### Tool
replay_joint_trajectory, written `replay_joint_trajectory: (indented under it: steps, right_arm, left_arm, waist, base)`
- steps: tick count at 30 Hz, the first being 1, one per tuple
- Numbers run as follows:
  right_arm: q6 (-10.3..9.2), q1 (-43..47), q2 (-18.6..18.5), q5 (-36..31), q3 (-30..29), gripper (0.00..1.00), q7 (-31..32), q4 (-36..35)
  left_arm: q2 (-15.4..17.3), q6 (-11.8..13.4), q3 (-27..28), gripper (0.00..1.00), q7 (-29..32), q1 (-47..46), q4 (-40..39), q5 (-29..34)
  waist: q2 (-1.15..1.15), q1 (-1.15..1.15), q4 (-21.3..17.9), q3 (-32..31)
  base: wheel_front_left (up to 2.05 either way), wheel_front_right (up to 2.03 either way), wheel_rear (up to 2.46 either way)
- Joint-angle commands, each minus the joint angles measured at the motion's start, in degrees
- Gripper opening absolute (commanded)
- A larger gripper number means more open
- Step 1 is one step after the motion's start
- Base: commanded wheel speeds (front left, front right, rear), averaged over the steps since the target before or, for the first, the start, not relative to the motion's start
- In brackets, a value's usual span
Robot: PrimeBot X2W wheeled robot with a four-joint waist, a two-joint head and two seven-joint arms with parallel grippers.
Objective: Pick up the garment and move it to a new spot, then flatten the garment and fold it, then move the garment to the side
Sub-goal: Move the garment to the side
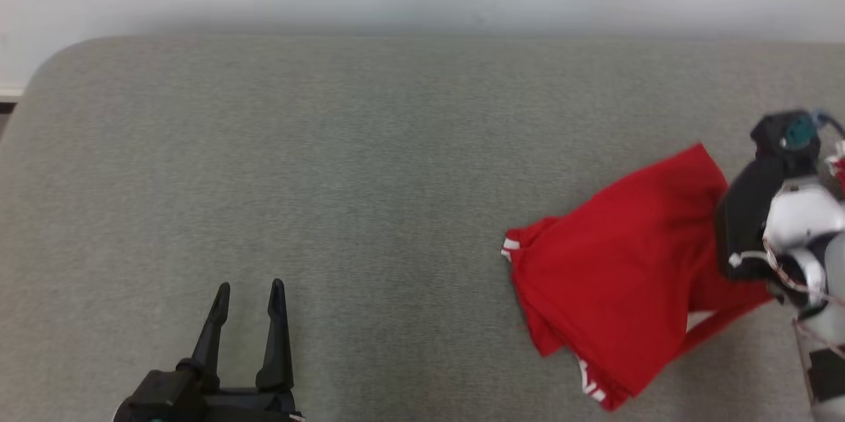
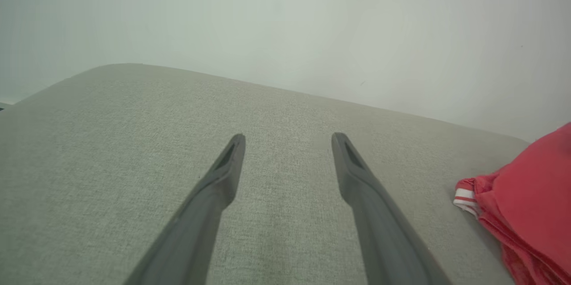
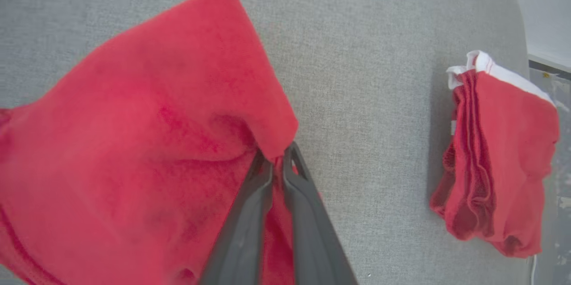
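Right wrist view: my right gripper [image 3: 277, 153], two dark fingers pressed together on a fold of the red knit garment with white trim [image 3: 134, 142], which peaks just above the tips and drapes to their left. Farther off, right of the tips, a second folded red cloth with a white edge [image 3: 504, 164] lies on the grey woven cushion [image 3: 379, 53]. Left wrist view: my left gripper [image 2: 288, 138], fingers spread wide, grasping nothing; the garment lies well to its right.

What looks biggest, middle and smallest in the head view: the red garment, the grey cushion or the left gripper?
1. grey cushion, by far.
2. red garment.
3. left gripper, smallest, even though nearest the camera; partly cut off.
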Motion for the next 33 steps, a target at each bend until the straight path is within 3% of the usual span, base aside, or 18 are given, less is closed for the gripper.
replay_joint_trajectory:
  steps: [1, 11, 19, 28, 33]
  right_arm:
    - [-0.19, -2.7, -1.1, 0.7, 0.5, 0.00, 1.0, -0.5]
    - [-0.18, -12.4, -2.8, 1.1, -1.4, 0.00, 4.3, -1.6]
    - [-0.18, -17.1, -2.3, -0.5, -4.6, 0.00, 4.4, -2.3]
    - [-0.18, -20.0, -2.7, -4.1, -11.1, 0.00, 2.6, -0.7]
    - [-0.19, -21.6, -3.1, -8.6, -17.4, 0.00, -2.1, 3.0]
  left_arm:
    - [0.0, 0.2, 0.0, 1.00, -0.1, -1.1, -0.6, 0.0]
    - [0.0, -0.8, 0.4, 1.00, -0.1, -5.8, -1.8, 1.3]
    - [0.1, -1.7, 0.9, 1.00, -0.1, -8.0, -1.7, 2.9]
    - [0.0, -2.9, 1.6, 1.00, -0.1, -9.8, -2.5, 6.7]
    - [0.1, -3.4, 1.0, 1.00, -0.1, -11.6, -6.0, 8.9]
  waist:
    - [-0.01, 0.00, -4.5, 2.4]
    - [-0.01, 0.00, -13.5, 7.7]
    - [-0.01, 0.00, -17.7, 11.2]
    - [-0.01, 0.00, -19.4, 14.4]
    - [-0.01, 0.00, -18.7, 16.5]
  base:
    - [0.00, 0.00, 0.00]
    - [0.00, 0.00, 0.00]
    - [0.00, 0.00, 0.00]
    - [0.00, 0.00, 0.00]
    - [0.00, 0.00, 0.00]
